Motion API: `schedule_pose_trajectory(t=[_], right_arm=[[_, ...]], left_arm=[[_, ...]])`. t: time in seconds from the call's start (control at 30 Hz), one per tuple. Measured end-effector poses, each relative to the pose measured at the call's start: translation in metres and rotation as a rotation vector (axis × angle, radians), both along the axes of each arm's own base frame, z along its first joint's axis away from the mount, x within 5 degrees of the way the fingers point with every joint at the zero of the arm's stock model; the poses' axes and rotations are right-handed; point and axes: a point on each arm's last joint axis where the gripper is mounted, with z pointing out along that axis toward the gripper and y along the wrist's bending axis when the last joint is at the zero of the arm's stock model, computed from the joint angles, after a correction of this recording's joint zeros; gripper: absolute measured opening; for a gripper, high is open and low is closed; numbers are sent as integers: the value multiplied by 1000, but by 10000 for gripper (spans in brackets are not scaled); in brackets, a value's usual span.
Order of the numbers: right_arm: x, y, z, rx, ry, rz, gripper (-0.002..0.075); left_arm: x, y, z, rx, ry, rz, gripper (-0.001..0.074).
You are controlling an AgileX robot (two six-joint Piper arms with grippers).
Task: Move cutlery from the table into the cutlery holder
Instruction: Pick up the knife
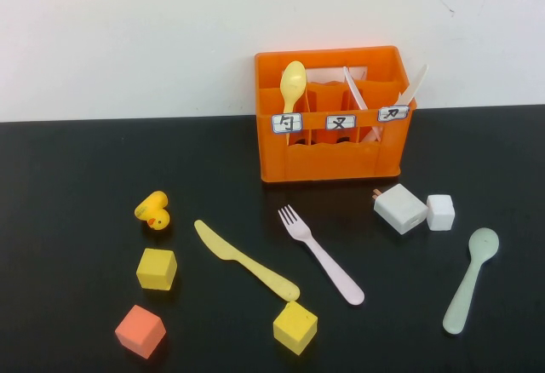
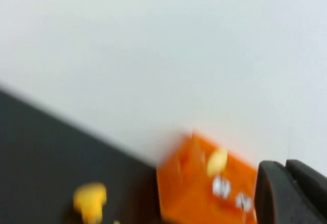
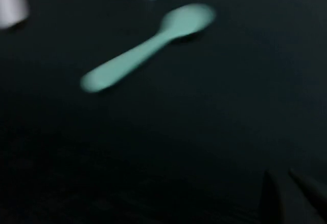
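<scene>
On the black counter (image 1: 77,160), the orange cutlery holder (image 1: 332,156) is standing; knife (image 1: 245,261), fork (image 1: 321,254) and spoon (image 1: 469,279) are lying before it. Left claw (image 2: 286,193) and right claw (image 3: 291,191) are hovering clear of them, both shut and empty.

Backed by a plain white wall (image 1: 128,32), flat and evenly lit, marked only by a faint thin line toward the upper right. Met along a straight, level edge by a matte black table (image 1: 68,177), which filled the whole lower part of the high view and ran out past both sides. Lit softly from above, with only short, weak shadows on the dark top and a dull sheen near the back edge. Seen from the left wrist as the same pale wall over a slanting dark strip of tabletop; from the right wrist, as black surface with a spoon and other things on it.
</scene>
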Motion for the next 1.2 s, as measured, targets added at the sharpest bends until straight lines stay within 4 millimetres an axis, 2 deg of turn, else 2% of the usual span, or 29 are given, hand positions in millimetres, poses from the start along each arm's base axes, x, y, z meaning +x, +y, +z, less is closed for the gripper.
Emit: schedule_pose_trajectory(t=[0.2,0.37,0.67,0.8,0.97,1.07,1.17,1.2], right_arm=[[17,16,-9,141,96,151,-2],[22,27,-12,204,139,289,-2],[31,25,-13,189,95,293,-2],[36,23,-13,177,73,267,-2],[37,23,-13,152,55,279,-2],[37,23,-13,148,53,284,-2],[37,23,-13,150,55,287,-2],[37,23,-13,152,55,287,-2]], left_arm=[[38,-16,-25,-203,375,-139,-1],[79,-31,-46,-205,681,-277,-1],[159,-45,-39,-67,757,-406,-1],[185,-75,-44,8,801,-495,-1],[198,-118,-60,89,860,-518,2],[205,-136,-77,108,948,-500,52],[215,-149,-92,139,1034,-505,193],[220,-153,-97,144,1061,-506,262]])
